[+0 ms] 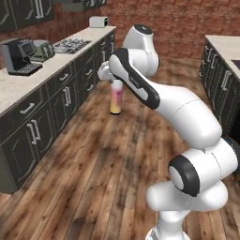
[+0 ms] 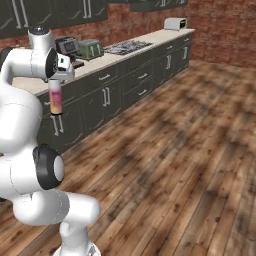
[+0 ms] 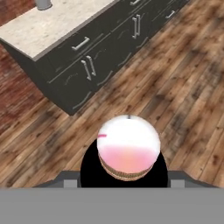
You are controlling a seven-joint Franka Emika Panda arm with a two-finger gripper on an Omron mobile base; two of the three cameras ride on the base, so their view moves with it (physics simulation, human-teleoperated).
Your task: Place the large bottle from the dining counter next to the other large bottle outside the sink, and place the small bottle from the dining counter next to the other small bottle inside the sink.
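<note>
Carrying the large bottle (image 1: 115,99) upright in the gripper (image 1: 114,80), clamped near its cap, mid-air over the floor beside the worktop (image 1: 33,82) (risk: swinging and slipping during transit).

You're over a wooden plank floor (image 2: 175,150). Along one side runs a beige stone counter (image 1: 18,86) on dark cabinets. On it sit a black coffee machine (image 1: 18,56), a greenish toaster (image 1: 43,49), a cooktop (image 1: 71,45) and, farther off, what looks like a second, silver toaster (image 1: 98,21).

floor: wood planks (image 2: 175,150) | wall: red brick (image 2: 220,30) | cabinets: dark grey (image 1: 51,103) | countertop: beige speckled (image 1: 28,79)
</note>
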